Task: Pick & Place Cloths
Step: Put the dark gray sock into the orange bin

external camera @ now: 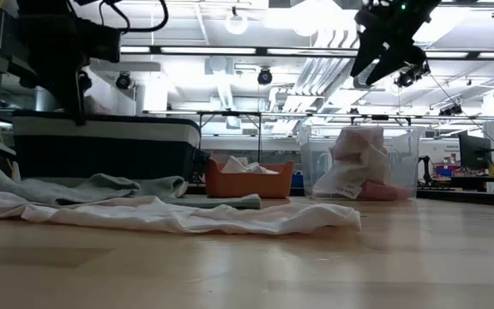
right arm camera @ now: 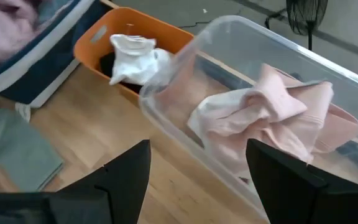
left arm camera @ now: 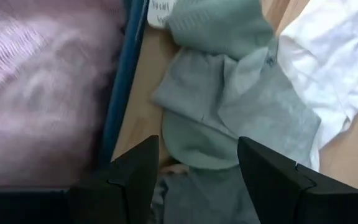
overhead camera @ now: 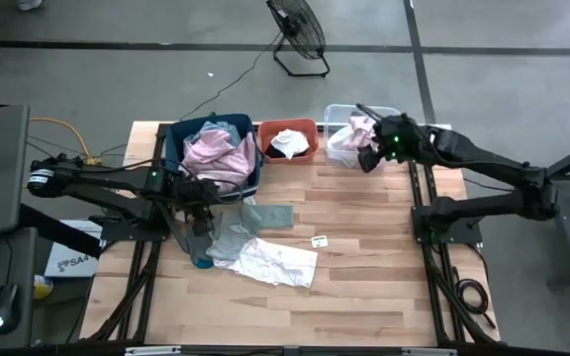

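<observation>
A grey-green cloth (overhead camera: 237, 229) (left arm camera: 229, 112) lies crumpled on the table beside the blue bin, partly over a white cloth (overhead camera: 277, 262) (external camera: 187, 215). My left gripper (overhead camera: 202, 210) (left arm camera: 194, 177) hovers open above the grey-green cloth, next to the bin wall. A pale pink cloth (overhead camera: 352, 133) (right arm camera: 272, 118) lies bunched in the clear bin. My right gripper (overhead camera: 369, 158) (external camera: 393, 64) (right arm camera: 197, 180) is open and high above that bin's near edge. A pink cloth (overhead camera: 216, 153) fills the blue bin. A white cloth over a black one (right arm camera: 132, 59) sits in the orange bin.
Three bins stand in a row along the far edge: blue (overhead camera: 257, 168), orange (overhead camera: 310, 127) and clear (overhead camera: 332, 114). A small tag (overhead camera: 319, 240) lies on the wood. The table's near edge and right side are bare wood. A fan (overhead camera: 298, 30) stands on the floor beyond.
</observation>
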